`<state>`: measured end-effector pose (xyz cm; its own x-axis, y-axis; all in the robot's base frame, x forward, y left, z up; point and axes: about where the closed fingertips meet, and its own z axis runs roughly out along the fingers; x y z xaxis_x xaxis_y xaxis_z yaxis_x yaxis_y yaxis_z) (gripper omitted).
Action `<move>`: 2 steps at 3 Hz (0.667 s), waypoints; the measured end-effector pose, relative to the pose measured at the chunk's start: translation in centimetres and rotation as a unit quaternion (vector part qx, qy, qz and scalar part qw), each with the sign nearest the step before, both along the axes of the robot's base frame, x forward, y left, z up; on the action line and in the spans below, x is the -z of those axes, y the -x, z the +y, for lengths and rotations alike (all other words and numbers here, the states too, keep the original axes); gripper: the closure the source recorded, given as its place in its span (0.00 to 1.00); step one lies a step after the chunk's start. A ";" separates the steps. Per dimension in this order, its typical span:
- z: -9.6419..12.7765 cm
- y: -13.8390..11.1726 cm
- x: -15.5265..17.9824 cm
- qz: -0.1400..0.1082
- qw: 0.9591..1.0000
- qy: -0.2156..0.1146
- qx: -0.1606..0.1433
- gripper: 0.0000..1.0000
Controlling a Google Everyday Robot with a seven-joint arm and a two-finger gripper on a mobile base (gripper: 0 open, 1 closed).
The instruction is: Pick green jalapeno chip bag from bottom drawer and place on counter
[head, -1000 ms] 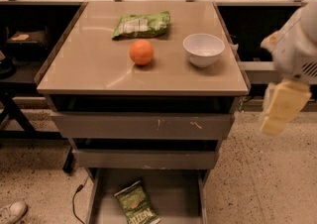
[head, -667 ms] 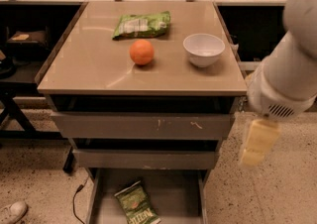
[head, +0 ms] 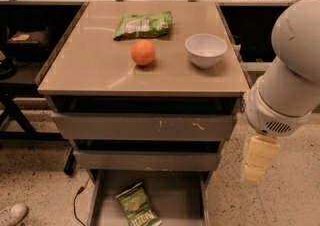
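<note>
The green jalapeno chip bag (head: 137, 206) lies flat on the smooth grey metal floor of the bottom drawer (head: 182, 195), which is pulled out toward the near side. The bag sits left of the drawer's middle. It is crinkly and dark green with white block lettering, and its long axis slants from far-left to near-right, where the picture's edge cuts off its near end.

Above the drawer, two scuffed grey drawer fronts (head: 145, 126) sit under the glossy tan counter (head: 90, 70). The counter carries a round orange (head: 143, 52), a white bowl (head: 205, 50) and a paler green bag (head: 143, 24).

The gripper (head: 259, 160) — pale, cream-coloured and blocky — hangs below the rounded white arm (head: 287, 85). It is to the right of the cabinet, well apart from the bag, and I cannot tell whether it is open or closed.
</note>
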<state>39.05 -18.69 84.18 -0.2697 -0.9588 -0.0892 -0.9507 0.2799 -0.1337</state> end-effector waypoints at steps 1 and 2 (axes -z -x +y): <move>1.6 2.1 2.3 0.016 1.000 -0.021 -0.009 0.00; 6.6 5.7 8.1 0.066 0.996 -0.047 -0.023 0.00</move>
